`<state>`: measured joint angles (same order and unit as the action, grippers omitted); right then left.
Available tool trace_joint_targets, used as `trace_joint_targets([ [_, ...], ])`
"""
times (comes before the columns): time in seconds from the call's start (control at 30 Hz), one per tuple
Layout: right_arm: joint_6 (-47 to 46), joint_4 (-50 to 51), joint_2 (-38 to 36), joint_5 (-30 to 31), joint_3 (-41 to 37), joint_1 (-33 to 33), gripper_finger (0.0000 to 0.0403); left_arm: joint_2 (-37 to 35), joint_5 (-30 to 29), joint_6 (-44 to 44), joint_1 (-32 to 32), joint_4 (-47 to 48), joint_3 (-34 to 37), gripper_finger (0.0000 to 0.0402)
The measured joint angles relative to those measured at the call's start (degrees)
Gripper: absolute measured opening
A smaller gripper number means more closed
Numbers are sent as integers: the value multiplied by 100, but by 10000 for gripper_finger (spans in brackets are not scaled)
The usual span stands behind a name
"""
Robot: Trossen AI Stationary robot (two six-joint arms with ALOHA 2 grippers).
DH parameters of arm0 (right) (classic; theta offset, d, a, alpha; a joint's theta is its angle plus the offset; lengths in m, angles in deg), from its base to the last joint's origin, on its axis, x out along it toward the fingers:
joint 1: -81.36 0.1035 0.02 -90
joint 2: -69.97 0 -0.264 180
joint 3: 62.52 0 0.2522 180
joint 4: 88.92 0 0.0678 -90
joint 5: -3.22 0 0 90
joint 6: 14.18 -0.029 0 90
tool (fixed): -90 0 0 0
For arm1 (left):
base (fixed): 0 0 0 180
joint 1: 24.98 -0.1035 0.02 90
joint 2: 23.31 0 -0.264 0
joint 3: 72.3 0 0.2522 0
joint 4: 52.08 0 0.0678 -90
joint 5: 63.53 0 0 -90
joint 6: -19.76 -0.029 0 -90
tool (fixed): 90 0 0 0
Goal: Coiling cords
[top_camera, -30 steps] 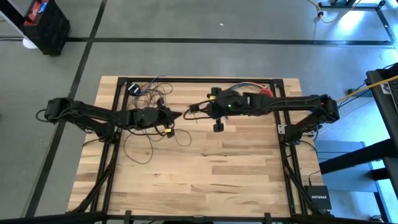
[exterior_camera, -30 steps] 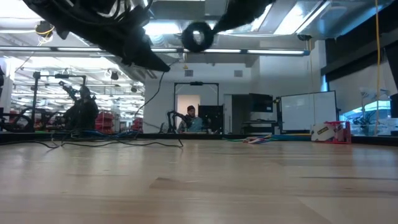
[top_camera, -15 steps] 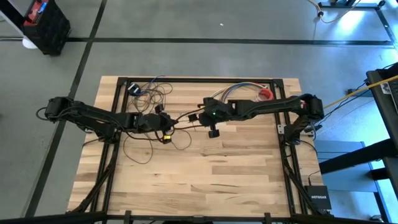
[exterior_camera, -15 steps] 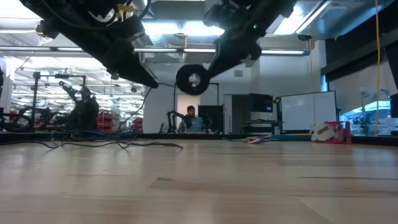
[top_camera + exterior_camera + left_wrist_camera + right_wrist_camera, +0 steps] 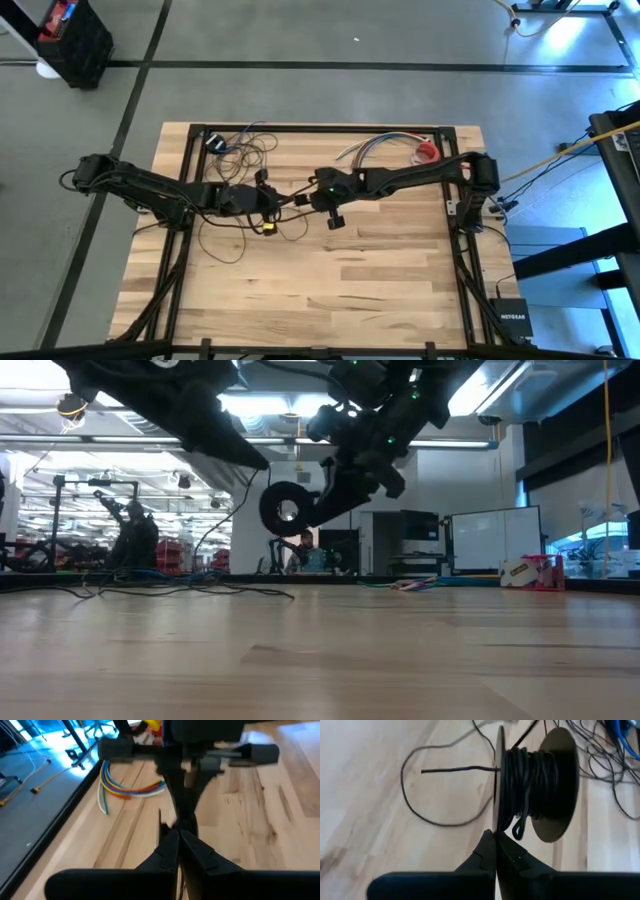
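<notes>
A black round spool (image 5: 535, 785) with dark cord wound on it hangs in the air above the table's middle; the low view shows its disc face (image 5: 285, 510). My right gripper (image 5: 495, 836) is shut on it, reaching in from the table's right (image 5: 306, 196). My left gripper (image 5: 179, 837) is shut on the cord just left of the spool (image 5: 281, 199), tip to tip with the right one. The rest of the thin dark cord (image 5: 240, 150) lies in loose loops on the table's far left (image 5: 180, 588). My left gripper is shut on the thin cord; its own fingers hide the spot. From the fingertips (image 5: 262, 464) the cord (image 5: 225, 530) hangs slack down to the table. My right gripper pinches the rim of the spool's nearer flange (image 5: 496, 815) between its two fingers, slanting down from the table's right. The spool is lifted clear, discs upright.
A short bundle of multicoloured wires (image 5: 375, 148) and a red roll (image 5: 428, 150) lie at the far right. A small black item (image 5: 215, 143) sits among the cord loops at the far left. A cord loop (image 5: 225, 240) lies nearer the table's middle.
My right gripper has come down and toward the table's left with the spool, which now hangs lower, close to my left gripper. My left gripper has shifted a little toward the near edge, still shut.
</notes>
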<state>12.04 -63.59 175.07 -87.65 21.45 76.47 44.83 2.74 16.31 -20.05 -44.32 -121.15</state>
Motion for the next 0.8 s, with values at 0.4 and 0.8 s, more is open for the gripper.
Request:
trace_joint_targets([
  [0.4, -31, -509, 8, -481, -9, 0, 0, 407, 4, -223, -163, -424, -4, 6],
  [0.8, 278, -220, 88, -772, -4, 4, 0, 334, 12, -757, -1, -123, -91, 6],
])
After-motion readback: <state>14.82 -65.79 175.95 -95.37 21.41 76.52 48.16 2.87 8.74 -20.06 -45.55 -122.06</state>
